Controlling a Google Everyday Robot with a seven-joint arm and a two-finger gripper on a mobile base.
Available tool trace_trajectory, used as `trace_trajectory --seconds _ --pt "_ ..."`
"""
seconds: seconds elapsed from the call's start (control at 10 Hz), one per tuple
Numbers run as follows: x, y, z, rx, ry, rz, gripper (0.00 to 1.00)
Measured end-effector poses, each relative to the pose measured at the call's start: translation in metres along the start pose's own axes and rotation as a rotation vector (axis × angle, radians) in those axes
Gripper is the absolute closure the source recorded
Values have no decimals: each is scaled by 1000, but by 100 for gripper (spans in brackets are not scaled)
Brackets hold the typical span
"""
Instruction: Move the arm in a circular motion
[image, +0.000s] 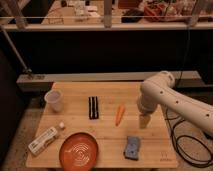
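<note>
The cream-white arm (172, 97) reaches in from the right over the wooden table (107, 135). Its thick segment bends at a rounded joint (152, 90) and points down. The gripper (144, 121) is the short beige tip, hanging well above the table's right part, to the right of an orange carrot (119, 114) and above a blue sponge-like object (132, 147). It holds nothing that I can see.
A clear plastic cup (54, 100) stands at the left. A black bar-shaped object (93, 107) lies mid-table. An orange plate (79, 151) and a white bottle lying flat (45, 139) are at the front left. Black cables (187, 145) hang right of the table.
</note>
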Motion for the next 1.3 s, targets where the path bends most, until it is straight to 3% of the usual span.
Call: trace_trajectory --seconds 0.4,0.7,0.9,1.1,1.3 --pt "-105 39 1 -26 -48 -149 20" --pt "-175 37 5 -11 -64 -240 20" --pt "-222 11 8 22 -69 -285 20" --pt "-240 -28 12 43 -48 -284 20" --pt "-240 -74 18 55 -22 -253 20"
